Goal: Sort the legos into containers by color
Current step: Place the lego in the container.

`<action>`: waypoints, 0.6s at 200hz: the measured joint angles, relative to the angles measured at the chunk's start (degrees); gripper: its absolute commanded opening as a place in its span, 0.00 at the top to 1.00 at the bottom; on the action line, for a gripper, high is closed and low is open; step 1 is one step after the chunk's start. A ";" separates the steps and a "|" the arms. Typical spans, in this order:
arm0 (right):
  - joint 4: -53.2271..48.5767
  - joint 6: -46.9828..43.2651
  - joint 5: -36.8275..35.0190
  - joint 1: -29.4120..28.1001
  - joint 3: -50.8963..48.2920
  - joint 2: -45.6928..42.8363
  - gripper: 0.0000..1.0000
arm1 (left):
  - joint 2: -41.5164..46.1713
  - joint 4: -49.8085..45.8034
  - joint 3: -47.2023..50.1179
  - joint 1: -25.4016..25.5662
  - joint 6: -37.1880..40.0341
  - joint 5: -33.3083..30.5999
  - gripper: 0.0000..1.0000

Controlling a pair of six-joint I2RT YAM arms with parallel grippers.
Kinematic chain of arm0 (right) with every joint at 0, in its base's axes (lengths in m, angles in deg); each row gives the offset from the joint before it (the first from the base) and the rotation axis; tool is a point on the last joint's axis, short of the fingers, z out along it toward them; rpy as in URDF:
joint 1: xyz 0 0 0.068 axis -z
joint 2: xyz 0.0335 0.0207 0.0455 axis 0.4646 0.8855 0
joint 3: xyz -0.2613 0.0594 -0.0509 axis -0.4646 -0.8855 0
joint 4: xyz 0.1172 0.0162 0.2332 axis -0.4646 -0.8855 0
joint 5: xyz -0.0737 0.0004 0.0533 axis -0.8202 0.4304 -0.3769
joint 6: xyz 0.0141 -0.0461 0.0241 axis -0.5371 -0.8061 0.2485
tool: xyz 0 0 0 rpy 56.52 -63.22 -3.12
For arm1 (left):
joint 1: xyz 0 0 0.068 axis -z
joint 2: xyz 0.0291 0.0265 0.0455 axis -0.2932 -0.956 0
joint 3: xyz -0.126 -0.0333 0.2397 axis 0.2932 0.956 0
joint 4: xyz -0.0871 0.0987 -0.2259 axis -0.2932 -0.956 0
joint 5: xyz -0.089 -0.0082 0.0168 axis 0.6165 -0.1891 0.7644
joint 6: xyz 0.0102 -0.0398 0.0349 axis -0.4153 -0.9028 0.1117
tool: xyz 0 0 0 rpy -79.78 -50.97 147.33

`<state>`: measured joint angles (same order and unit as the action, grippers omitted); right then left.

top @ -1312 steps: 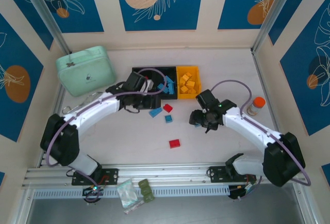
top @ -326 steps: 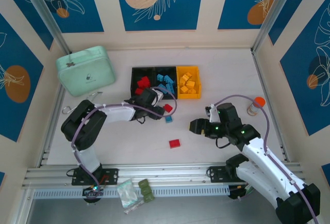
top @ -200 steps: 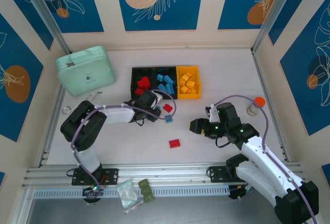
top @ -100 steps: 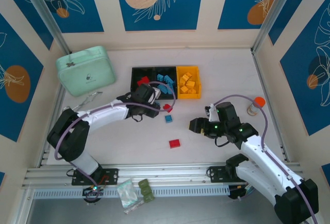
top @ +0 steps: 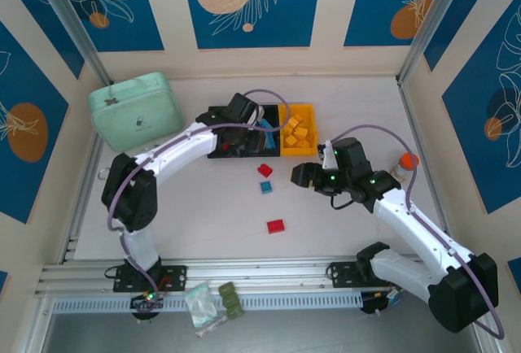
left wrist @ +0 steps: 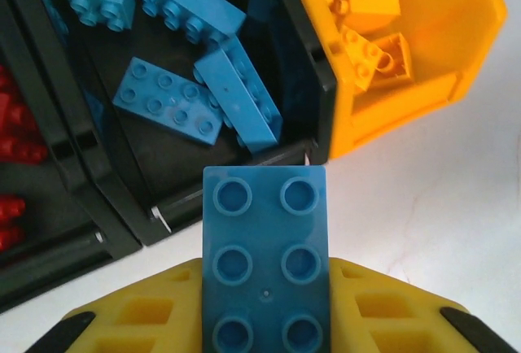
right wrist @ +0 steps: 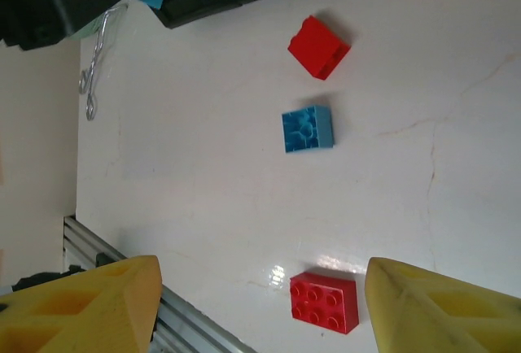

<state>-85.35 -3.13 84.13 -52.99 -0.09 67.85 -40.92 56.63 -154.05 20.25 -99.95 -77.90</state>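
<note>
My left gripper [left wrist: 264, 314] is shut on a blue six-stud lego [left wrist: 264, 239], held just off the near edge of the middle black container [left wrist: 163, 117], where several blue legos lie. The yellow-orange container [left wrist: 423, 84] stands on its right and the red-filled black container [left wrist: 32, 166] on its left. In the top view the left gripper [top: 247, 128] hangs over the containers [top: 297, 151]. My right gripper [right wrist: 264, 308] is open above the table, with a red lego [right wrist: 324, 302] between its fingers' lines. A small blue lego [right wrist: 308, 129] and another red lego [right wrist: 318, 46] lie farther on.
A mint-green case [top: 134, 111] sits at the back left. A bottle with an orange cap [top: 404, 166] stands beside the right arm. A clear bag with dark green blocks [top: 216, 300] lies past the near rail. A metal clip [right wrist: 92, 64] rests left of the containers.
My left gripper has risen from the table in front of the containers and swung up over them with the blue lego. The right gripper has shifted slightly back and left.
</note>
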 measured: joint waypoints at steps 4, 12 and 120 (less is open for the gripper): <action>0.04 -0.11 -0.20 0.00 0.33 0.39 0.33 | -1.09 -0.57 -1.31 -0.24 -0.04 0.00 0.69; 0.11 -0.22 -0.55 0.00 0.83 0.98 0.33 | -2.99 -1.70 -3.96 -0.61 -0.42 -0.04 0.69; 0.26 -0.13 -2.03 0.44 0.33 0.55 0.33 | -26.21 -13.73 -34.71 -3.43 -3.45 -4.13 0.65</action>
<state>-85.09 -3.26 82.10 -52.55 0.24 68.40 -67.12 42.91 -188.75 16.82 -103.41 -82.03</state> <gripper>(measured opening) 0.672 0.341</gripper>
